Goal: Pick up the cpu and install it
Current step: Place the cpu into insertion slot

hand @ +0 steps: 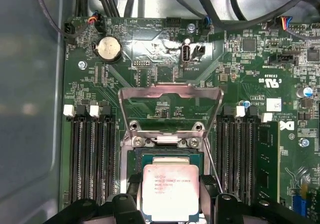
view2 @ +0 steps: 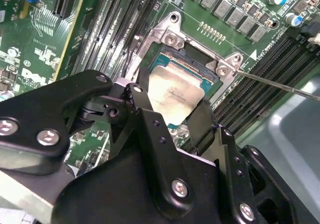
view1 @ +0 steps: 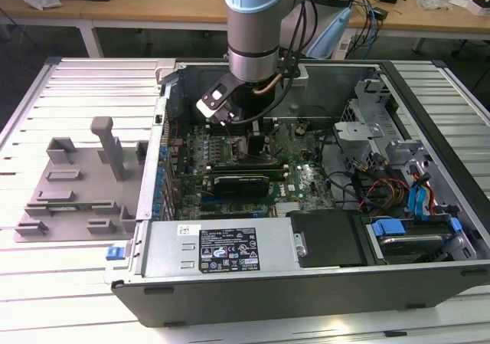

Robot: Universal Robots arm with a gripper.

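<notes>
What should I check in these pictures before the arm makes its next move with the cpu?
1. Grip: the pincer is closed on two opposite edges of the cpu: ok.
2. Load plate swung up and open, off the socket: ok.
3. Lever wire lies to the side, not across the socket: ok.
4. Cpu is over the socket, between the frame's sides: ok.
5. Cpu lies flat and fully seated in the socket: cannot tell.
6. Cpu's corner mark matches the socket's corner: cannot tell.
</notes>
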